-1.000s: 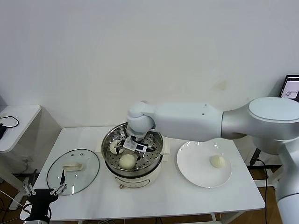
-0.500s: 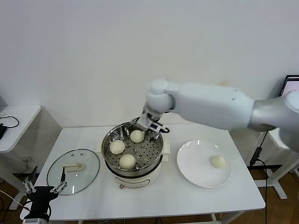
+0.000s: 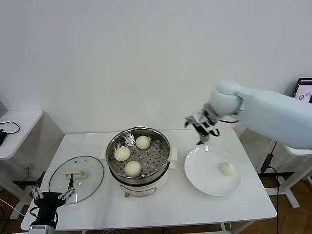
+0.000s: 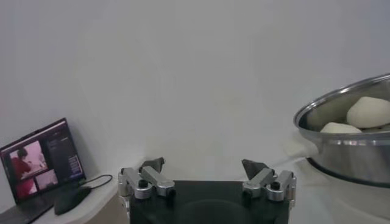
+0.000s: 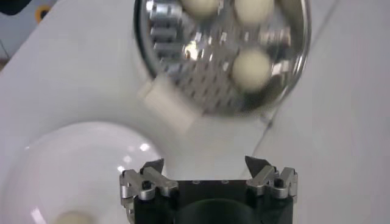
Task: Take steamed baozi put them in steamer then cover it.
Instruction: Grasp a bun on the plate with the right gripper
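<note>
My right gripper [image 3: 201,127] hangs wide open and empty above the flat white plate [image 3: 197,173], where the last cream-white steamed bun [image 3: 226,168] awaits picking; three sit in the shiny steel steamer [image 3: 138,148], the clear glass lid [image 3: 76,178] beside my open, parked left gripper [image 3: 50,196].

Right pincer [image 3: 202,127] from steamer [image 3: 139,158] toward plate [image 3: 212,170]

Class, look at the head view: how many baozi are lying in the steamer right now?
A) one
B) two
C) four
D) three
D: three baozi lie on the perforated tray of the steamer, while a fourth baozi is on the white plate.
</note>
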